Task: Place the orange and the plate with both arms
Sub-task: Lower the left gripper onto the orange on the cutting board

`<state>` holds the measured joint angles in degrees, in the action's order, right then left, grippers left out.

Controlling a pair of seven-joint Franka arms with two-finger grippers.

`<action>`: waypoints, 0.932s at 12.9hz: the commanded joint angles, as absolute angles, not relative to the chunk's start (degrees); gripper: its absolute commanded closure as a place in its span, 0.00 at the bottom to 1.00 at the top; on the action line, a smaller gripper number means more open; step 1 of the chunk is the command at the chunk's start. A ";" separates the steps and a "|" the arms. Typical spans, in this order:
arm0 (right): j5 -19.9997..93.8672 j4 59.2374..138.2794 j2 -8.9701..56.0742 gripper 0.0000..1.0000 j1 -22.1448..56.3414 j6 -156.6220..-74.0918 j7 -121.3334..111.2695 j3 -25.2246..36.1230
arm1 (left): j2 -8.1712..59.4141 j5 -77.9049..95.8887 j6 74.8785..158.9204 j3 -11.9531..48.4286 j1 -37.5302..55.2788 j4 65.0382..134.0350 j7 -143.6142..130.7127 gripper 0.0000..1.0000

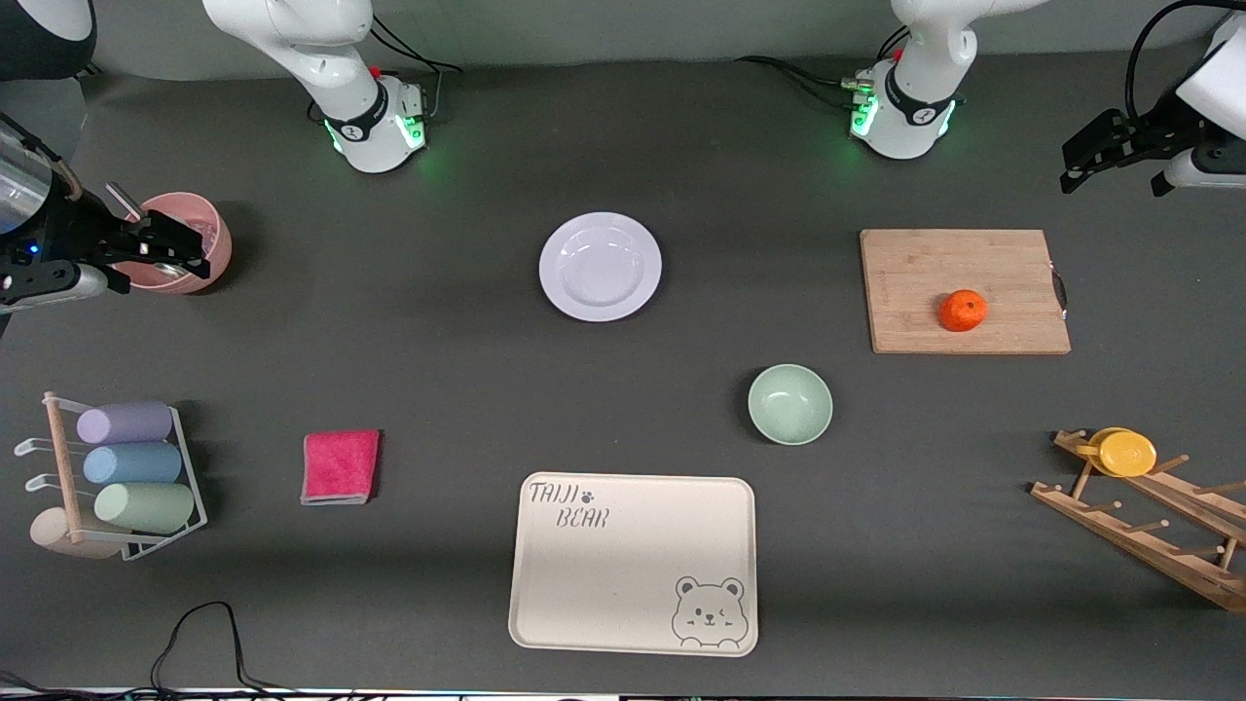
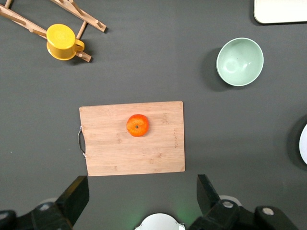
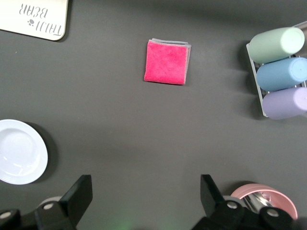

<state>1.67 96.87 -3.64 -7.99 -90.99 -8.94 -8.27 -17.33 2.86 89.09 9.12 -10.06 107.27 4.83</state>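
Front view: both arms wait high, left gripper and right gripper spread wide and empty; orange on board, plate untouched.

Grey table, plate, bowl (green), tray

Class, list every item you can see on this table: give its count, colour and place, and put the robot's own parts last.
orange: 1, bright orange, on the cutting board
cutting board: 1, wood, toward the left arm's end
plate: 1, white, mid-table
bowl: 1, pale green, nearer the camera than the plate
tray: 1, cream, nearest the camera
cloth: 1, pink, folded
pink bowl: 1, right arm's end
cups: 4, purple, blue, green, cream, in a wire rack
yellow cup: 1, on a wooden rack
left hand: open, raised
right hand: open, over the pink bowl
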 commanded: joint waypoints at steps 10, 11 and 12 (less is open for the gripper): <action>4.57 95.54 -2.55 0.00 -8.44 -91.14 -11.78 -6.50 | -19.78 -0.88 111.92 9.40 -11.42 134.09 4.83 0.00; 4.57 95.54 -2.11 0.00 -8.44 -91.14 -11.78 -6.50 | -19.69 -0.88 116.93 9.40 -11.43 137.51 4.83 0.00; 4.57 95.45 -1.94 0.00 -8.44 -91.32 -11.78 -6.42 | -19.43 -0.88 122.12 9.40 -11.43 140.59 4.83 0.00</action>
